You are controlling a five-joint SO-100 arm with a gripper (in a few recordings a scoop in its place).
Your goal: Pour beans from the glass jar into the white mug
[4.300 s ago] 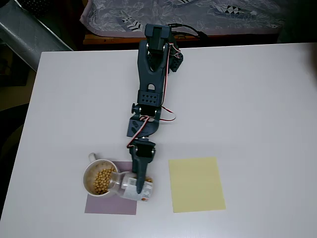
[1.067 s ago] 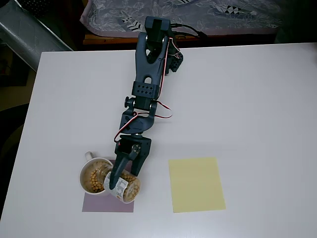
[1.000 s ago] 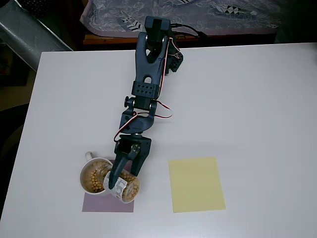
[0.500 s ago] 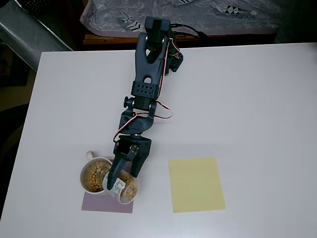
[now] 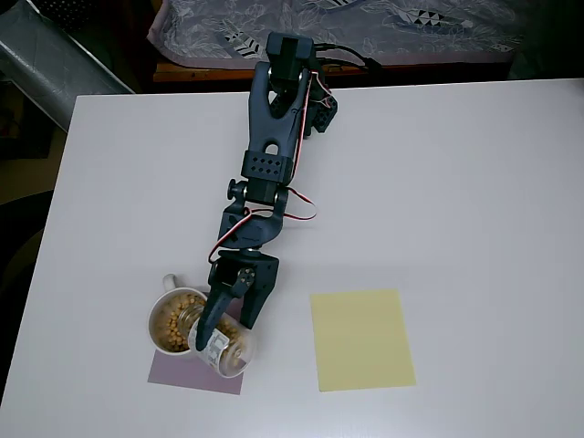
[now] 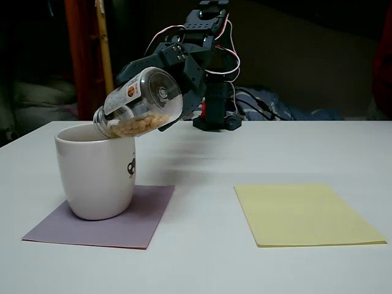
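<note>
Dark fingers (image 6: 160, 79) clamp the small clear glass jar (image 6: 142, 103), tilted at nine o'clock over the round white ceramic mug (image 6: 97, 178) (nearly full?); tan beans (image 6: 138, 124) could overshoot onto the white surface (image 6: 202, 251).

White mug (image 6: 97, 177) on a purple mat (image 6: 138, 219), tan beans (image 6: 142, 123), yellow sheet (image 6: 304, 213).

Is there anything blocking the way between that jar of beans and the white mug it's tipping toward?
Nothing visible does. The claw holds the glass jar tilted, its mouth right at the rim of the white mug, with no lid seen on either. Beans lie along the jar's lower side, and more beans already sit inside the mug in the overhead view.
</note>
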